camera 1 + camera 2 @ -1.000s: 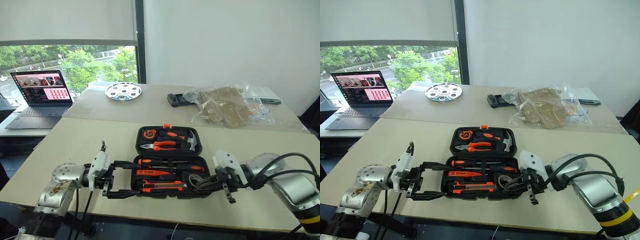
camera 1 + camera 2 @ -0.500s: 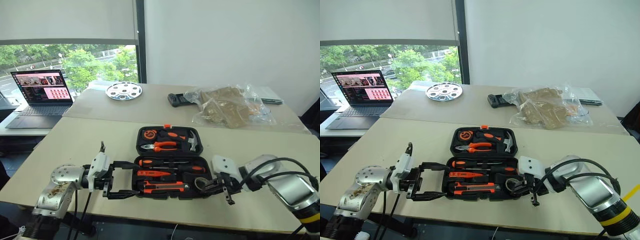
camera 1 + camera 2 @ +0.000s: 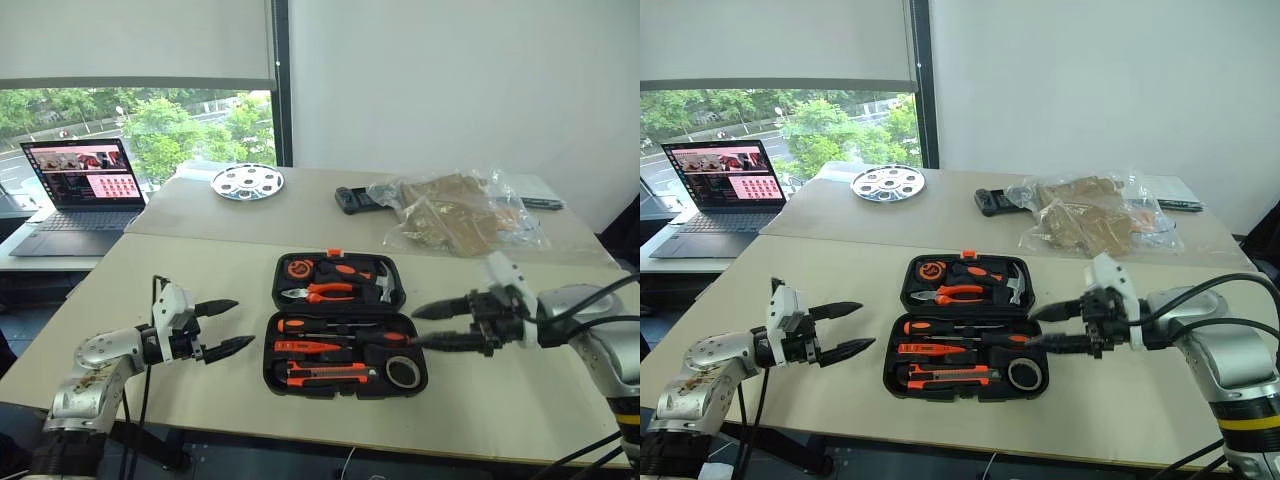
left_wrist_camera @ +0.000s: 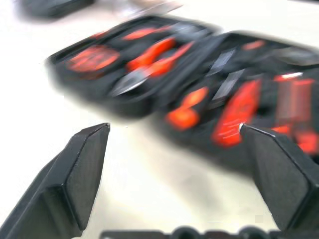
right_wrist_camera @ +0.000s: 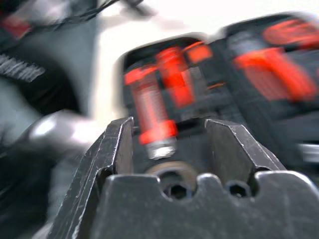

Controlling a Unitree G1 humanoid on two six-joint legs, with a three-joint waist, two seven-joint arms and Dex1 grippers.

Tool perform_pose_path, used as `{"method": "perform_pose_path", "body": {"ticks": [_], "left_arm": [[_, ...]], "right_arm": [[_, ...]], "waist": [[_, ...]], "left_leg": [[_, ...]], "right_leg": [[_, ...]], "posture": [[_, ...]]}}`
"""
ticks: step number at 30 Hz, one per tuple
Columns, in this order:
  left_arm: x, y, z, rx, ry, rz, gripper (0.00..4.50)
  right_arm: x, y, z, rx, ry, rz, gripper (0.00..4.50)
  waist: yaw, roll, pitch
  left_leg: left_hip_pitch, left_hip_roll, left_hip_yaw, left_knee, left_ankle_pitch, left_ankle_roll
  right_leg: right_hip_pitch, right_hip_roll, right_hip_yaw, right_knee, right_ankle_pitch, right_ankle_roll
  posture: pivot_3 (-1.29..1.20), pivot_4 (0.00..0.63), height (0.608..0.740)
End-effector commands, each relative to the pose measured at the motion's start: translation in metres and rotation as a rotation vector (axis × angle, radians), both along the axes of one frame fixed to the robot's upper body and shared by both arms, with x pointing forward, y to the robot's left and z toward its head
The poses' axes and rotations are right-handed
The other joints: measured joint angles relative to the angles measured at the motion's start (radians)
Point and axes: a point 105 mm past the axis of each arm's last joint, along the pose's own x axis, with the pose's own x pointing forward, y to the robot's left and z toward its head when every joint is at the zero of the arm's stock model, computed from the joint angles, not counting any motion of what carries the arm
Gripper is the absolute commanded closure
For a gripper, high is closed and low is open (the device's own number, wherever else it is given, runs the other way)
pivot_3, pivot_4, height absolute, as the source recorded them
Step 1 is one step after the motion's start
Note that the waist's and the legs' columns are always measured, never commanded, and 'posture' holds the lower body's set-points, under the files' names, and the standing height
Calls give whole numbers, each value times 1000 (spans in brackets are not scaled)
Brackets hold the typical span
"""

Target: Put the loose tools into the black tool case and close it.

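1. Pale bench [image 3: 180, 300] by a window; the black tool case [image 3: 345, 322] lies open on it, between the two grippers.
2. Left gripper [image 3: 222, 328] sits off the case's left edge, apart from it, fingers spread, nothing held.
3. Right gripper [image 3: 432, 326] is at the case's right edge, lower finger over the case's right end, fingers parted, nothing between them.
4. Near half of the case, between the grippers: two screwdrivers [image 3: 345, 326], slim orange tester [image 3: 310, 346], utility knife [image 3: 330, 372], all in slots.
5. Tape roll [image 3: 403, 372] is in the near right corner of the case, just below the right gripper.
6. Lid half, beyond both grippers, holds pliers [image 3: 318, 292] and hammer [image 3: 382, 284].
7. No loose tool visible on the bench around either gripper.
8. Judgement: loading looks done; the tape may not be fully seated, can't tell.
9. Left to do: fold the lid half onto the near half and snap the orange latch [image 3: 334, 253].
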Motion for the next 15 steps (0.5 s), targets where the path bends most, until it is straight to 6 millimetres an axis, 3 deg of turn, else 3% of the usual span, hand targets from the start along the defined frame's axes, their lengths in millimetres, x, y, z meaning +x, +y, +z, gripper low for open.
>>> {"method": "perform_pose_path", "body": {"ticks": [1, 2, 5, 8, 15], "left_arm": [[20, -3, 1, 26, -19, 94, 1956], [24, -4, 0, 33, -20, 108, 2194], [37, -18, -6, 31, -1, 117, 3469], [43, -34, -9, 38, 2, 80, 4468], [38, -55, -22, 75, 66, -32, 4468]], "right_arm": [[24, -18, -19, -142, -132, -100, 3129], [28, -19, -24, -167, -147, -109, 3341], [51, -8, -37, -191, -209, -158, 4476], [58, 2, -51, -211, -197, -137, 4500], [55, 24, -64, -211, -138, -54, 4500]], "waist": [[1, 0, 0], [0, 0, 0], [-7, 0, 0], [-19, 0, 0], [-23, 0, 1]], "left_leg": [[0, -1, 0, 0, 0, 0], [0, -1, 1, 0, 0, 0], [0, -1, 3, 0, 1, 0], [0, 0, 5, 0, 1, -2], [1, 2, 6, -1, 2, -2]], "right_leg": [[-1, 0, 0, 1, 0, 0], [-1, 1, 0, 2, 0, 0], [-2, 3, 1, 2, 0, 0], [-2, 5, 2, 3, 0, 0], [-2, 7, 3, 2, 0, 0]], "posture": [[0, 150, 740], [0, 150, 740], [0, 150, 740], [0, 150, 740], [0, 150, 740]]}}
